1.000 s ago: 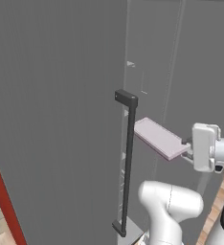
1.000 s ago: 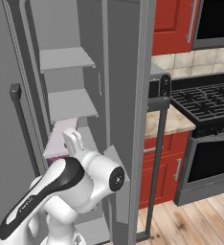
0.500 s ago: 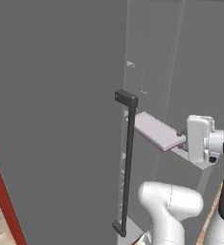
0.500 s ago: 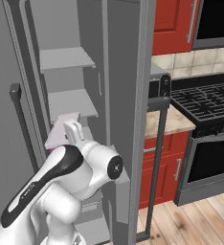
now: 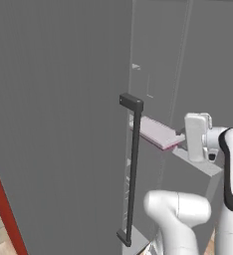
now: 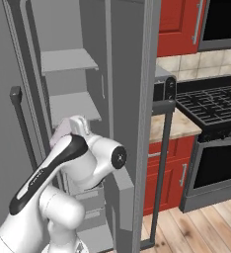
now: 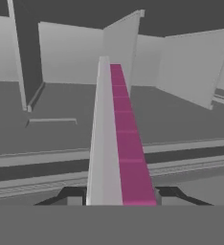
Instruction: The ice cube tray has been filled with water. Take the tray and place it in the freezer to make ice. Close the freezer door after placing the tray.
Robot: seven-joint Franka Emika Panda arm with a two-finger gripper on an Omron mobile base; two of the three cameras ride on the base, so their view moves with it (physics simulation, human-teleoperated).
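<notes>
Midway through the job, the gripper [image 5: 180, 141] clamps one end of the ice cube tray [image 5: 154, 131], which juts ahead of it into the open freezer [image 6: 68, 106] above a shelf [image 7: 133, 107], not yet set down, the freezer door [image 6: 149, 123] unclosed.

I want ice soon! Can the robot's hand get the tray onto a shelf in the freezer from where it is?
Probably yes. The hand is shut on the ice cube tray, which already points into the open freezer. In the hand view, a bare grey shelf lies just ahead of the tray, with nothing in the way.
</notes>
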